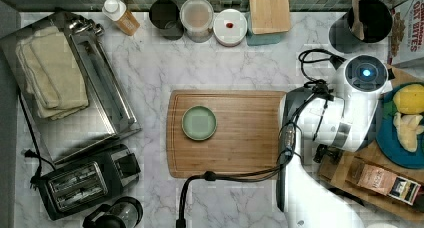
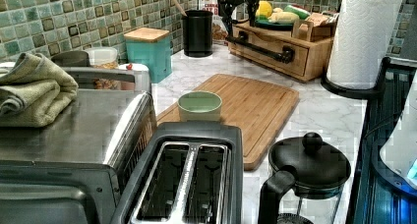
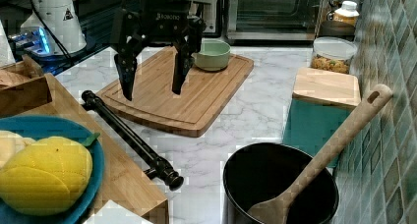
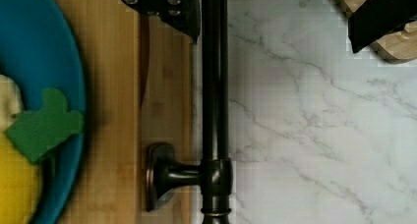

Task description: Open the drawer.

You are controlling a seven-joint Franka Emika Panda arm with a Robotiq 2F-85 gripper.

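Drawer: light wood, shut, under the blue plate; at 3 o'clock in the top view. Handle: long black metal bar on round posts. Gripper: fingers spread wide, hovering above the bar. Advice: straddle the bar, close, pull straight outward.

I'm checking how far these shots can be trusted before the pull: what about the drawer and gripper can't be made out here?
- Drawer inside: hidden behind its shut front, left view.
- Handle: mostly covered by the arm, top view.
- Gripper height above the handle: right view leaves it unclear.
- Handle ends: cut off by the wrist view's edges.
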